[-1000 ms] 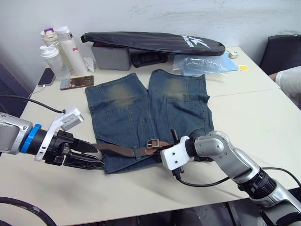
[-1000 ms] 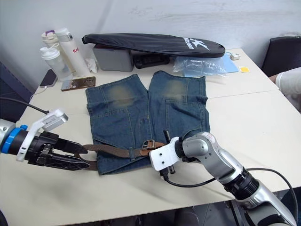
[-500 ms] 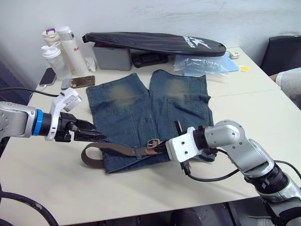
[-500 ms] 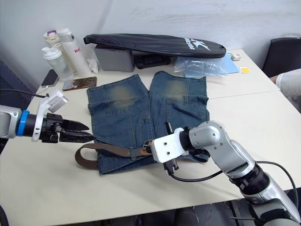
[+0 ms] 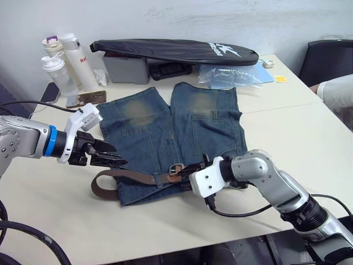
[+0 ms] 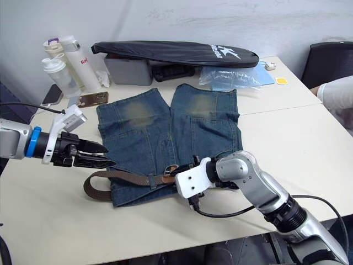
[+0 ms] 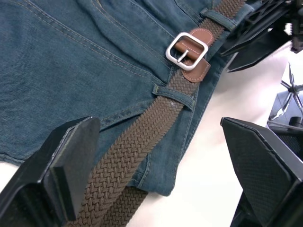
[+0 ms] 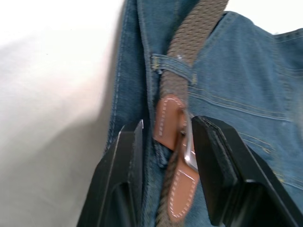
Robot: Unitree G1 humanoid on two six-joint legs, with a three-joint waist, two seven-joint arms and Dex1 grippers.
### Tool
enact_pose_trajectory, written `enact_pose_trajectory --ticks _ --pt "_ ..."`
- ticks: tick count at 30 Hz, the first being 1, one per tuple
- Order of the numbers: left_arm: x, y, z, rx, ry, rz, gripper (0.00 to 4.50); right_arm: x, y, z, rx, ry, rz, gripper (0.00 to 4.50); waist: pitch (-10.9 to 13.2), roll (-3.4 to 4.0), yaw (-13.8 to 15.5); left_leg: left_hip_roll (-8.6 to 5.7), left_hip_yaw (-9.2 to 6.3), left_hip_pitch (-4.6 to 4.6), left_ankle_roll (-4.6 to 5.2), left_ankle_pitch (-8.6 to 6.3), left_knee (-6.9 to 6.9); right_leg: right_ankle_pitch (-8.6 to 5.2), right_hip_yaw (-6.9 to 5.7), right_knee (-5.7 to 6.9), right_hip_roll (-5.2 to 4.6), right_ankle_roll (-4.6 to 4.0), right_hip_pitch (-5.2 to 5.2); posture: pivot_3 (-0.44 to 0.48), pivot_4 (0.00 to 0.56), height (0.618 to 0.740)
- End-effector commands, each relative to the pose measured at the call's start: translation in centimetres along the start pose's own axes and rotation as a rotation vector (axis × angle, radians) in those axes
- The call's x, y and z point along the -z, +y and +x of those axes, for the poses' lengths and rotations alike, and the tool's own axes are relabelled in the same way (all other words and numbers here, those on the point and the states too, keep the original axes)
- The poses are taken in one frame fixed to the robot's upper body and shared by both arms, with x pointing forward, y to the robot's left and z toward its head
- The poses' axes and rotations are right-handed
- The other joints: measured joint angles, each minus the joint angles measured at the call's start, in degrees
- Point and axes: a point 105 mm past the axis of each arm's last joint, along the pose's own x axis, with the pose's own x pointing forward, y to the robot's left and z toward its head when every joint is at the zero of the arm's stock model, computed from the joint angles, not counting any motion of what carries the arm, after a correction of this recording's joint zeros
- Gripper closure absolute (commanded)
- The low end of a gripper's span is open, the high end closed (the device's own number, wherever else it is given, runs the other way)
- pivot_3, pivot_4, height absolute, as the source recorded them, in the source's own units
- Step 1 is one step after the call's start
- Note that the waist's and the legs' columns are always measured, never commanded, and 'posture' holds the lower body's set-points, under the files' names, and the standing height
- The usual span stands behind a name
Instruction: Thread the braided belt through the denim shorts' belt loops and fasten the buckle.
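The denim shorts lie flat mid-table, waistband toward me. The braided belt runs along the waistband under belt loops, and its free end curls in a loop on the table left of the shorts. Its tan end with the silver buckle rests on the waistband's middle. My left gripper hovers open just above the shorts' left edge and the belt. My right gripper is open, its fingers either side of the buckle, low over the waistband.
Bottles, a phone, a grey box, a long black bag and a plastic bag line the table's far side. A person's sleeve shows at the right edge. Bare tabletop lies right of the shorts.
My left gripper moved back over the shorts' left edge. The belt end lies looped on the table. My right gripper stayed by the buckle.
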Motion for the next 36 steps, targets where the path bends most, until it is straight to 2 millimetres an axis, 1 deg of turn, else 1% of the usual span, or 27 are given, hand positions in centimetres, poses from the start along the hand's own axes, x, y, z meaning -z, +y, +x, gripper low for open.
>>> enact_pose_trajectory --ticks 1,5,10,18,21,23,24,29,32,36 --pt "0.3 -0.9 -0.3 0.022 0.030 0.043 0.00 -0.3 -0.1 0.3 0.002 -0.017 -0.020 2.68 0.0 0.00 0.0 0.00 0.00 0.00 0.00 0.00 0.01 0.00 0.02 0.00 0.00 0.00 -0.02 0.000 0.150 0.622" --pt "0.7 -1.4 -0.1 0.041 0.050 0.056 0.00 0.0 0.0 0.7 -0.007 -0.016 -0.003 2.68 0.0 0.01 -0.1 0.01 0.00 0.10 0.00 0.00 0.05 0.00 0.07 0.03 0.01 -0.01 -0.08 0.000 0.150 0.622" --pt "0.7 -1.4 -0.1 0.038 0.046 0.056 0.00 0.5 -0.3 0.9 -0.007 0.001 -0.007 2.68 0.0 0.03 0.0 0.01 0.01 0.07 0.01 0.00 0.04 -0.01 0.12 0.06 0.00 -0.02 -0.05 0.000 0.150 0.622" --pt "0.8 -1.2 0.1 0.034 0.043 0.056 0.00 1.1 -0.4 0.9 0.000 0.018 0.059 2.68 0.0 0.03 0.0 0.00 0.00 -0.07 0.01 -0.01 0.05 -0.01 0.11 0.17 0.00 -0.02 -0.03 0.000 0.150 0.622" --pt "0.8 -1.2 0.1 0.036 0.043 0.057 0.00 1.1 -0.3 1.0 0.004 0.019 0.092 3.37 0.0 0.05 0.0 0.00 -0.01 -0.08 0.01 -0.01 0.05 -0.01 0.11 0.17 0.01 -0.02 -0.03 0.000 0.150 0.622" --pt "0.8 -1.2 0.2 0.036 0.042 0.056 0.00 1.2 -0.3 1.0 0.006 0.021 0.100 4.31 -0.1 0.08 0.0 0.00 -0.01 -0.07 0.01 0.00 0.05 -0.01 0.11 0.18 0.00 -0.02 -0.03 0.000 0.150 0.622" --pt "0.9 -1.2 0.2 0.035 0.042 0.056 0.00 1.2 -0.3 0.9 0.007 0.022 0.104 4.42 -0.1 0.08 0.0 0.00 -0.01 -0.06 0.01 0.00 0.06 -0.01 0.11 0.19 0.01 -0.02 -0.03 0.000 0.150 0.622" --pt "0.9 -1.1 0.2 0.033 0.042 0.054 0.00 1.2 -0.2 0.8 0.008 0.020 0.117 4.42 -0.1 0.07 0.0 0.00 -0.01 -0.03 0.02 -0.01 0.06 -0.01 0.11 0.19 0.01 -0.02 -0.03 0.000 0.150 0.622" --pt "1.1 -1.0 0.2 0.030 0.043 0.053 0.00 0.7 -0.5 0.5 0.014 0.001 0.129 4.42 -0.1 0.07 0.0 0.00 0.00 -0.03 0.02 -0.01 0.06 -0.01 0.11 0.20 0.00 -0.02 -0.03 0.000 0.150 0.622" --pt "1.2 -0.8 0.2 0.024 0.039 0.048 0.00 -0.6 -1.3 -0.9 0.018 -0.046 0.160 4.42 -0.1 0.07 0.0 0.00 -0.01 -0.04 0.02 -0.01 0.06 -0.01 0.10 0.20 0.00 -0.02 -0.04 0.000 0.150 0.622"
